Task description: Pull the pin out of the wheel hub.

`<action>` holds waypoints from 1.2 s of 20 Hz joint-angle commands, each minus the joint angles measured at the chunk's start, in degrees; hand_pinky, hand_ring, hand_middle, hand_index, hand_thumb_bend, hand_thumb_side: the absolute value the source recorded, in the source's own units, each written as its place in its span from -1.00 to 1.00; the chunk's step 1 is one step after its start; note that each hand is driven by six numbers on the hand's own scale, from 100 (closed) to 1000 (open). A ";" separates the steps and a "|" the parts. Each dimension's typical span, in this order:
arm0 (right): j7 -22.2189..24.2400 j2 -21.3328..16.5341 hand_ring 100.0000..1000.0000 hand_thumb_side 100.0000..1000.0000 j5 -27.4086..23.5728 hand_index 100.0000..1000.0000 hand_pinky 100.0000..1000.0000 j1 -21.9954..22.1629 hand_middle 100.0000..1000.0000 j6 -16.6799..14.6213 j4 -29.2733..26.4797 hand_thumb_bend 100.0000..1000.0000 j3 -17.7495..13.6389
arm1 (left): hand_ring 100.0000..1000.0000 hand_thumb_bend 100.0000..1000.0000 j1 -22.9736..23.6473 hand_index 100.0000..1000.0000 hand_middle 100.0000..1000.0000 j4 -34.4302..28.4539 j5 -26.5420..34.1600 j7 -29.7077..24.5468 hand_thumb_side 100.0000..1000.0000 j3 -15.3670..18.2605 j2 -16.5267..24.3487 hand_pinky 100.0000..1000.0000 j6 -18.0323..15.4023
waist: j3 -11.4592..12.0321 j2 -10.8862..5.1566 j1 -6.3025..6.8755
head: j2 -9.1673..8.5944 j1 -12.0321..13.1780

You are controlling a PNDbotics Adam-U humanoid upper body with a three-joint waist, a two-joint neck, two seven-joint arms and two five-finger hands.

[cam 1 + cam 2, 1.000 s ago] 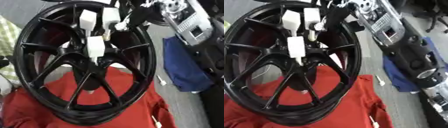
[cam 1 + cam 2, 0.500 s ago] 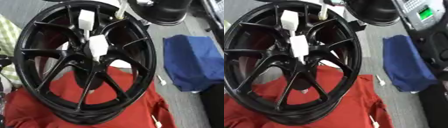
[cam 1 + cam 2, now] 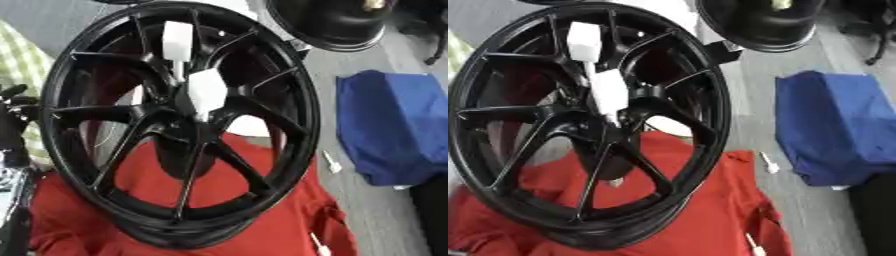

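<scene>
Standing on a red cloth (image 3: pixel 262 220), the heavy, rigid wheel (image 3: pixel 105 90) carries small, light white pins (image 3: pixel 207 92) best pinched at their free ends, while the left hand (image 3: pixel 13 120) idles, fingers (image 3: pixel 12 92) state unclear.

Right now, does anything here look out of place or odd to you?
Yes: small white pieces lie loose, one on the grey floor between the red cloth and the blue cloth, another on the red cloth near its right edge. The black wheel stands tilted on the cloth, white pieces at its hub.

Even daylight, soft blur throughout, glare on white pieces.
</scene>
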 commanded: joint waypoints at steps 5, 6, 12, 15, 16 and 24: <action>-5.95 3.13 0.35 -1.00 3.88 -0.01 0.24 7.44 -0.37 -2.64 2.60 -0.68 -10.30 | -0.08 -0.87 -1.29 0.35 -0.14 -1.92 1.34 2.14 0.95 2.16 2.08 0.21 -0.67 | -1.40 1.20 1.88 | -3.82 2.74; -6.78 4.47 0.41 -1.00 4.71 0.10 0.28 8.78 -0.26 -2.69 3.00 -0.76 -11.64 | -0.08 -0.87 -1.47 0.35 -0.14 -1.98 1.45 2.21 0.95 2.18 2.00 0.21 -0.70 | -1.36 1.47 2.14 | -4.16 2.58; -11.96 12.88 0.88 0.51 9.89 0.82 0.52 17.21 0.75 -6.76 6.69 -0.98 -15.85 | -0.09 -0.87 -2.29 0.35 -0.14 -2.04 1.64 1.96 0.95 1.77 1.14 0.21 -0.59 | -0.19 1.99 2.89 | -4.69 0.40; -14.52 17.04 0.92 1.00 12.45 0.88 0.52 21.37 0.80 -9.27 7.71 -1.00 -16.63 | -0.09 -0.87 -2.42 0.35 -0.14 -1.94 1.59 1.73 0.95 1.50 0.77 0.21 -0.54 | 0.48 1.85 2.98 | -4.55 -0.44; -15.38 18.44 0.91 1.00 13.31 0.88 0.51 22.76 0.79 -9.97 7.30 -1.00 -17.05 | -0.09 -0.87 -2.42 0.35 -0.14 -1.92 1.55 1.63 0.95 1.39 0.68 0.21 -0.52 | 0.70 1.78 2.98 | -4.48 -0.71; -22.31 29.70 0.80 0.17 18.24 0.76 0.42 34.02 0.61 -13.62 -2.84 -0.83 -19.26 | -0.09 -0.88 -2.19 0.35 -0.14 -1.78 1.17 0.61 0.95 0.38 0.25 0.21 -0.28 | 2.57 0.86 2.38 | -3.38 -2.63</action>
